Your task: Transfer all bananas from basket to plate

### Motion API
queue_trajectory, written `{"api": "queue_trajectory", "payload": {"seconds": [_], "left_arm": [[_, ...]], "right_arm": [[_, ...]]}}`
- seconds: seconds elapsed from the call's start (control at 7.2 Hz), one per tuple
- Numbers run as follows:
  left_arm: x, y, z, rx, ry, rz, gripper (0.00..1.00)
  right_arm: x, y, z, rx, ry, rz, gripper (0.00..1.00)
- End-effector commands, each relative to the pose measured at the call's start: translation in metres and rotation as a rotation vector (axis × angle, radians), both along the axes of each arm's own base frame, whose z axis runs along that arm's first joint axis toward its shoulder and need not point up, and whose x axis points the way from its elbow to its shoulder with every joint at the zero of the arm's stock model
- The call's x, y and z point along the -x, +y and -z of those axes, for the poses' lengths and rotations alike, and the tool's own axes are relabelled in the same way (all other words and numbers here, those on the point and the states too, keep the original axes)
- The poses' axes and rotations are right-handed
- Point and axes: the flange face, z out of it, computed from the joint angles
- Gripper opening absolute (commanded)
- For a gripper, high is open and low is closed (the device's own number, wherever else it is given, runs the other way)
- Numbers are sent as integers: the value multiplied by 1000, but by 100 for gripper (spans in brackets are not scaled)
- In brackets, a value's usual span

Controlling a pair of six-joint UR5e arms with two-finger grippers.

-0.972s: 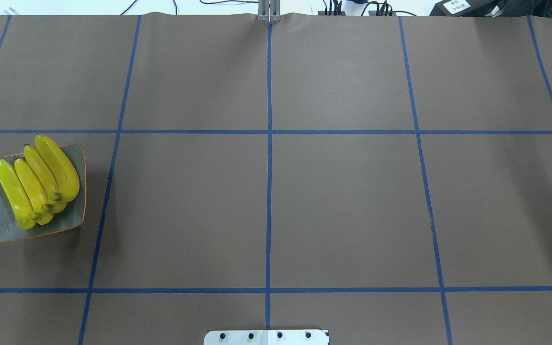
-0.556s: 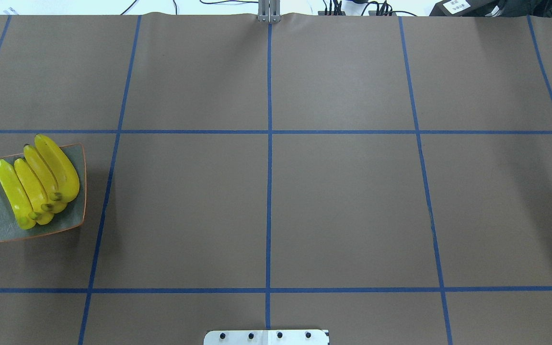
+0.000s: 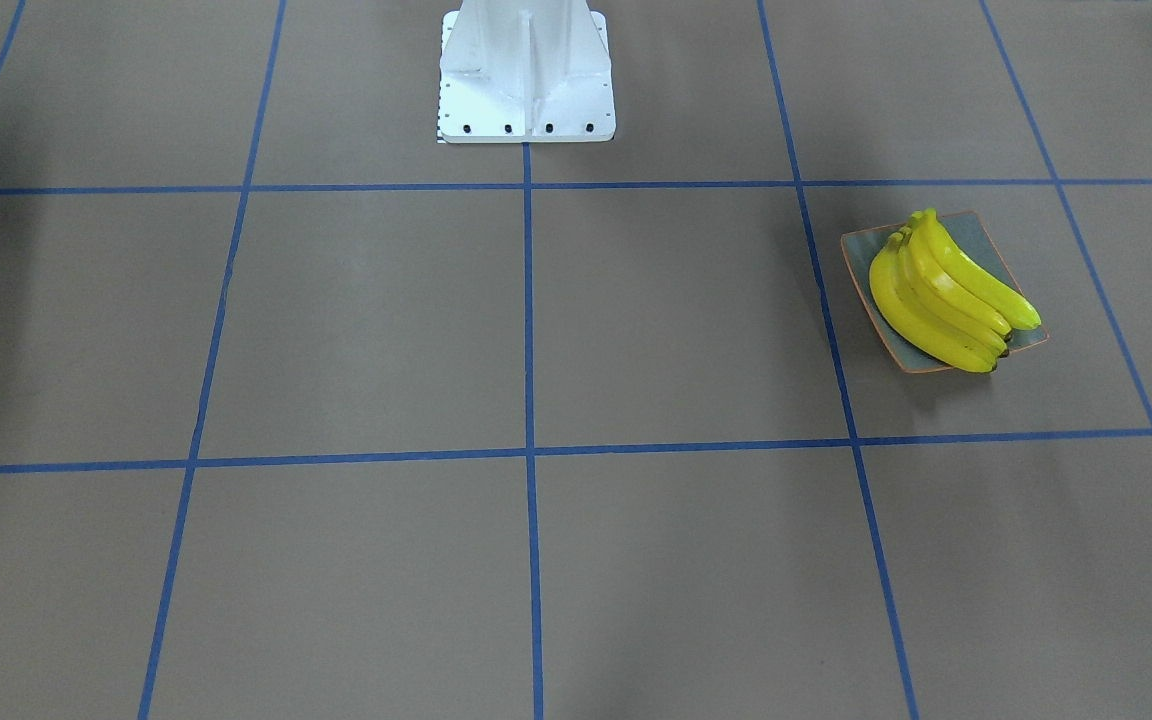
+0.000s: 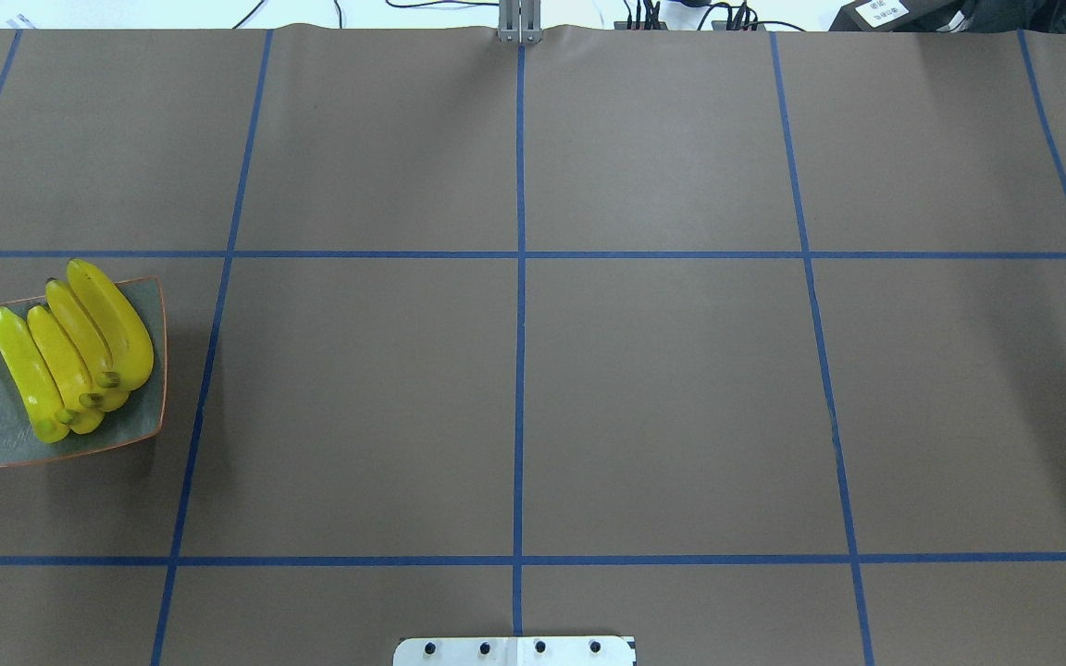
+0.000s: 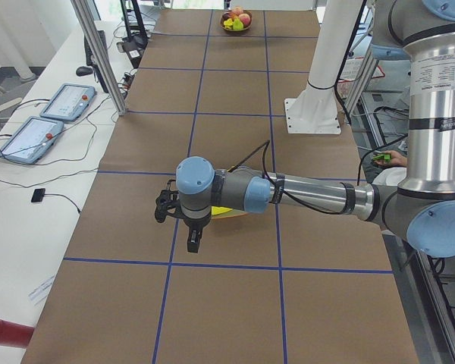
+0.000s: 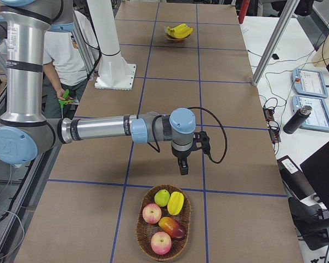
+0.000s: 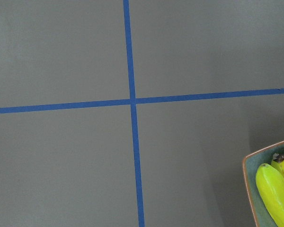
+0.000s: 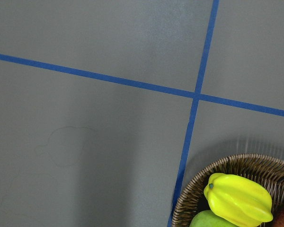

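Four shiny yellow curved bananas (image 4: 70,347) lie side by side, touching, on the squarish grey-green plate (image 4: 10,444) with an orange rim. They look smooth, maybe slippery, and light. Hold one across its middle. The round woven basket (image 8: 227,163) has a yellow star fruit (image 8: 239,198) and red apples (image 6: 152,213), and no banana I can see. The left gripper (image 5: 191,236) hangs by the plate, the right gripper (image 6: 183,164) by the basket. Spread or pinched, I cannot tell.

My surface (image 4: 663,388) is brown, crossed by a grid of blue tape (image 4: 519,370). My white base (image 3: 526,125) is bolted near one long side. The plate (image 4: 10,442) lies well left of the base, the basket (image 8: 227,166) well right of it.
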Motion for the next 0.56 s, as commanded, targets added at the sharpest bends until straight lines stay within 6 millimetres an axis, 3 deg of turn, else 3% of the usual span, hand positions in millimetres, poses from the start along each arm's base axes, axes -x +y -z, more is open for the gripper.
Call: {"api": "queue_trajectory", "payload": {"seconds": [0.0, 0.42], "left_arm": [[0, 0, -3, 4, -2, -2, 100], [0, 2, 0, 1, -1, 1, 100]], "right_arm": [[1, -2, -1, -1, 2, 2, 100], [1, -5, 0, 0, 3, -1, 100]]}}
